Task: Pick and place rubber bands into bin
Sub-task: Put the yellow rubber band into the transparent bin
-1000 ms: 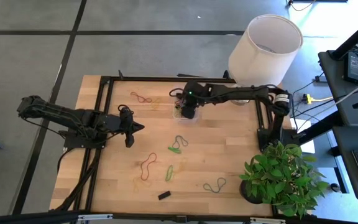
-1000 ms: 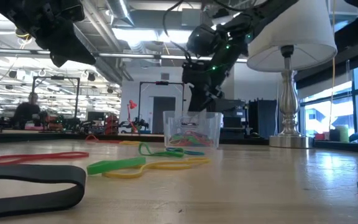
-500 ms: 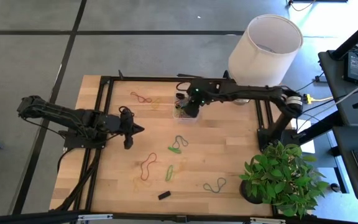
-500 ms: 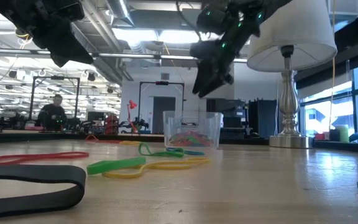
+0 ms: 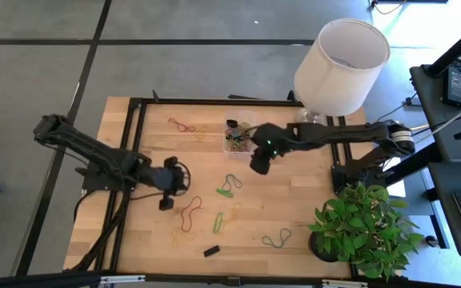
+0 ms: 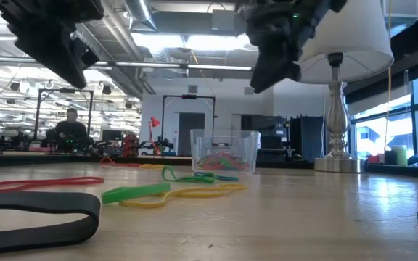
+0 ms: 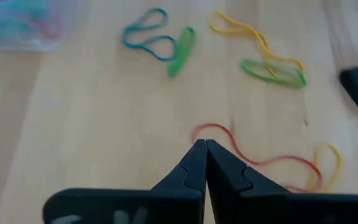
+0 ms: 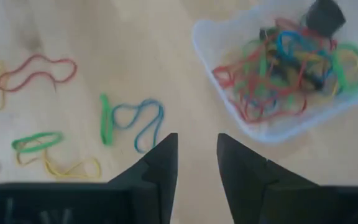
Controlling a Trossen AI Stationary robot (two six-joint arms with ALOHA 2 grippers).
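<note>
The clear bin (image 5: 237, 152) stands toward the table's far edge with a tangle of rubber bands (image 8: 278, 65) inside. Loose bands lie flat on the wood: a green and blue pair (image 5: 230, 186), a red one (image 5: 190, 212), a green one (image 5: 218, 222) and a blue-grey one (image 5: 277, 238). My right gripper (image 8: 197, 144) hangs open in the air just near-right of the bin, holding nothing. My left gripper (image 7: 205, 144) is shut and raised over the far end of the red band (image 7: 219, 130). The low view shows both grippers well above the table.
A white lampshade (image 5: 342, 56) on a metal stand rises at the table's far right corner, and a potted plant (image 5: 366, 224) sits at the near right. A small black block (image 5: 211, 250) lies near the front edge. More bands (image 5: 184, 126) lie left of the bin.
My right gripper has risen out of the bin and moved toward the table's near edge and right, still moving beside the bin. My left gripper has moved toward the near edge and slightly right, ending over the red band. The bands and the bin have stayed put.
</note>
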